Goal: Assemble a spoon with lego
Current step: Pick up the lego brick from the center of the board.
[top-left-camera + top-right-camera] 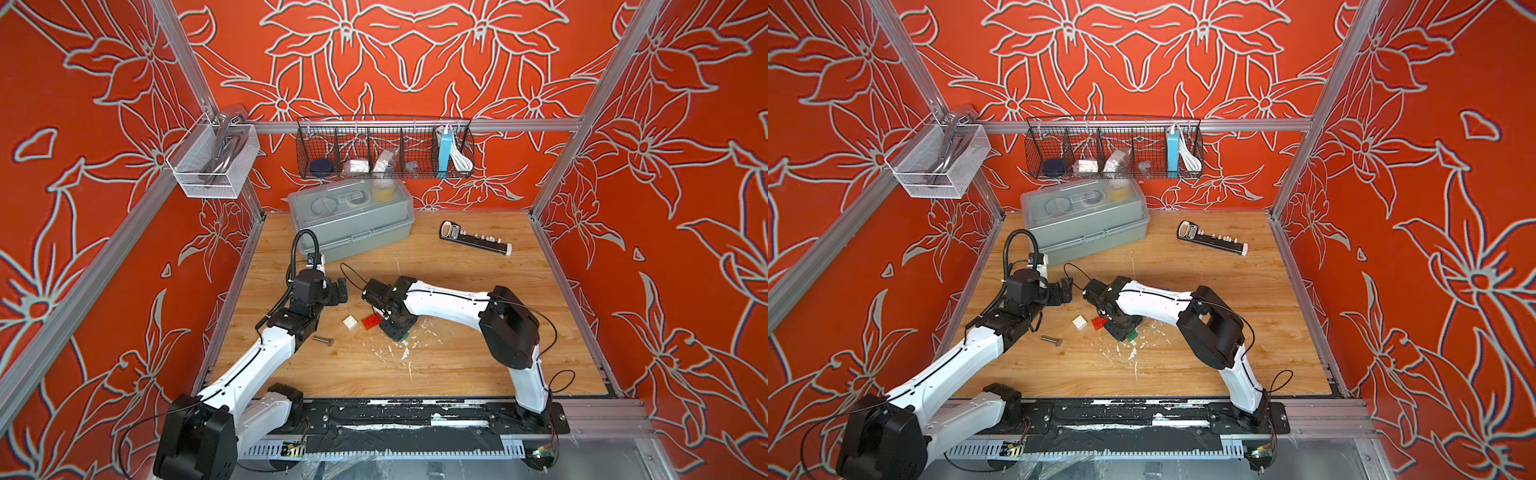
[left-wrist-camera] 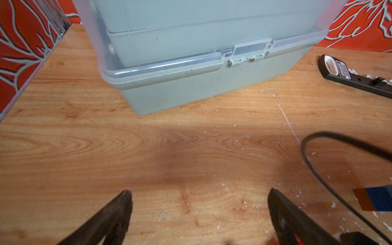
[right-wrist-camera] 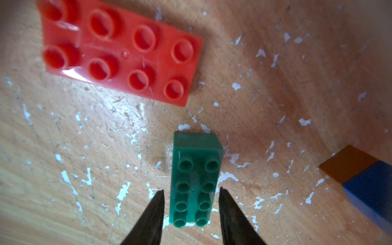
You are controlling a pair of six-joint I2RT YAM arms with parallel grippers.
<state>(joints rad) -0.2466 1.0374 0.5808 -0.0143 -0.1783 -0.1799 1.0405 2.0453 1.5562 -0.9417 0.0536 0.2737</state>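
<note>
Where top views obscure green brick [image 3: 195, 169] | right gripper [image 3: 191, 189] narrowly straddles it | left gripper [image 2: 200, 191] wide

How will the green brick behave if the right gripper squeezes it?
Probably stiff: the green brick looks like moulded hard plastic. Its glossy sides may slip between the right gripper's narrow fingertips. Lying flat, studs up, it should slide, not roll.

- The wide brick [image 3: 121, 53] is showing red.
- The narrow brick [image 3: 195, 182] is showing green.
- The walls [image 1: 83, 208] are showing grey flower outlines on orange-red.
</note>
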